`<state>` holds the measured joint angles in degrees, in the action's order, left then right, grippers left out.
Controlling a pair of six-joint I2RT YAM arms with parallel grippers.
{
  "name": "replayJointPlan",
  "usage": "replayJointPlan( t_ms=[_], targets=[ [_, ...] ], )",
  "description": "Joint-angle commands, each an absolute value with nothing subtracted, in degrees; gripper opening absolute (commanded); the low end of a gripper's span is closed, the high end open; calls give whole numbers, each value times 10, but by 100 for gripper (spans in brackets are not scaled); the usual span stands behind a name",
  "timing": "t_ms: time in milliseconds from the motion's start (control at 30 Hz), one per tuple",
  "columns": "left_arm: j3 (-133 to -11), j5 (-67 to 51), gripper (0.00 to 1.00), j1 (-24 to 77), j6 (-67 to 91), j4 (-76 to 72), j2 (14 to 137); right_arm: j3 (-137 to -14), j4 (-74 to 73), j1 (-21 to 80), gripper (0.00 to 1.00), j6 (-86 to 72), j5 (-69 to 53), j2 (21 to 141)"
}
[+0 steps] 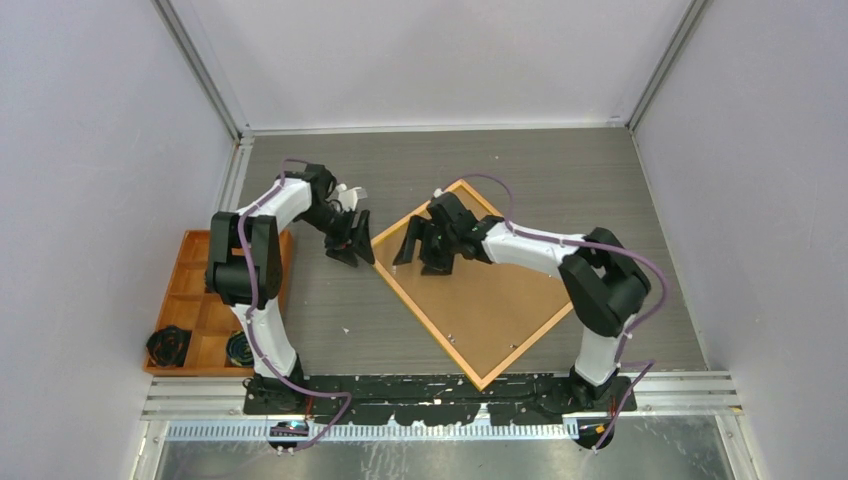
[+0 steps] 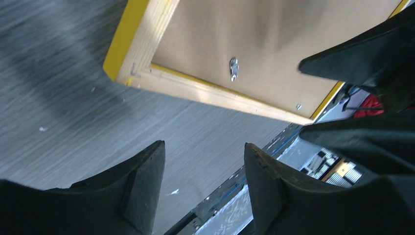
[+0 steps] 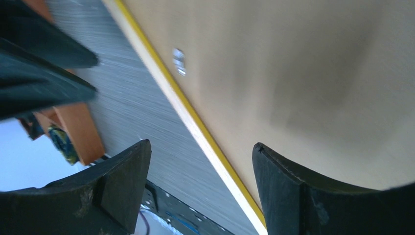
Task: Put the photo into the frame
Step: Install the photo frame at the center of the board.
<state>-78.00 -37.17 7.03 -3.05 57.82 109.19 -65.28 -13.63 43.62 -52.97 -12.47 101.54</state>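
I am looking for the photo and not finding it in any view, so I cannot tell whether it is lying under the board or somewhere off camera. The frame [image 1: 426, 315] is lying face down on the bench [image 1: 330, 330], turned like a diamond, with its brown backing board [image 1: 490, 300] facing up and the yellow front showing only as a thin line along the edges.

I am judging the step in hand to be getting that board open. The left wrist view is showing a metal hanger [image 2: 234, 68] on the board and a wooden corner [image 2: 139, 68]. The right wrist view is showing a small metal clip [image 3: 179, 61] just inside the yellow edge [image 3: 195, 122].

The right tool [image 1: 422, 252] is hovering over the board near the frame's left corner, its fingers apart and holding nothing. The left tool [image 1: 352, 250] is hanging just off that same corner above bare bench, also spread and empty.

To do this well, I am planning to press the frame steady with one tool while the other works a clip, coming in low and slow. The two tools are crowding one corner, so I am watching for a collision. The orange tray [image 1: 195, 300] is sitting well apart.
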Motion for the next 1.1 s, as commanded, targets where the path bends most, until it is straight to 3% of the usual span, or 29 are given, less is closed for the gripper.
replayJointPlan(
  t_ms=[0, 200, 667, 1067],
  targets=[
    [-762, -426, 62, 66, 39, 481, 1098, -725, -40, 434, 77, -519, -194, 1078],
    [-777, -419, 57, 68, 77, 437, 1146, -764, -29, 434, 71, -528, -217, 1144],
    [-785, -374, 41, 73, 94, 412, 1169, -763, -37, 435, 62, -514, -218, 1163],
    [-802, -292, 31, 72, 95, 411, 1170, -749, -6, 430, 60, -519, -212, 1167]
  ],
)
